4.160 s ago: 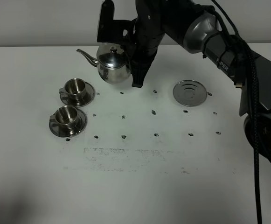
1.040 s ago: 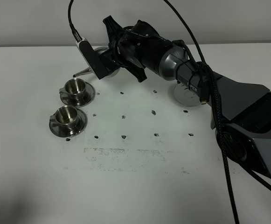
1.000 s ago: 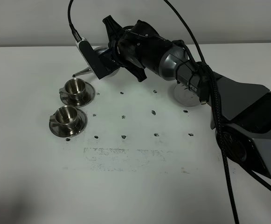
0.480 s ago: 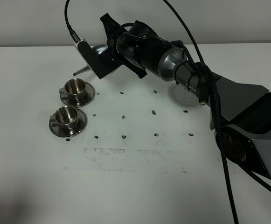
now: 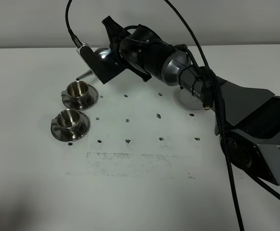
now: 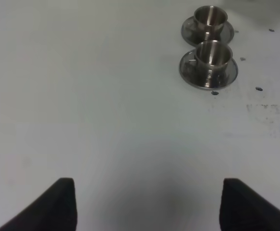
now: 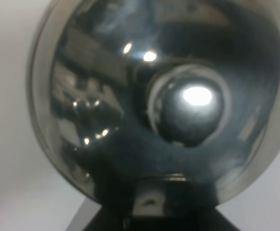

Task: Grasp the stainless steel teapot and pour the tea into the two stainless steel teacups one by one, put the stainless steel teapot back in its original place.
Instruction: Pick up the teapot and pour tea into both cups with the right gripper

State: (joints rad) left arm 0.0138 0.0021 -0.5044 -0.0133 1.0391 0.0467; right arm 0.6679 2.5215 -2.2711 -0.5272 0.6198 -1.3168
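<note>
Hanging tilted just above the farther small shiny steel teacup (image 5: 77, 89), the bell-shaped stainless steel teapot (image 5: 102, 52) is gripped by the right gripper (image 5: 116, 57), clamped fully closed, apparently on its hidden loop handle. Its thin spout (image 5: 83, 75) is pointed down near that cup's far rim. The matching nearer teacup (image 5: 68, 121) is set just in front of that cup. The left gripper (image 6: 149, 207) is spread wide, empty.
</note>
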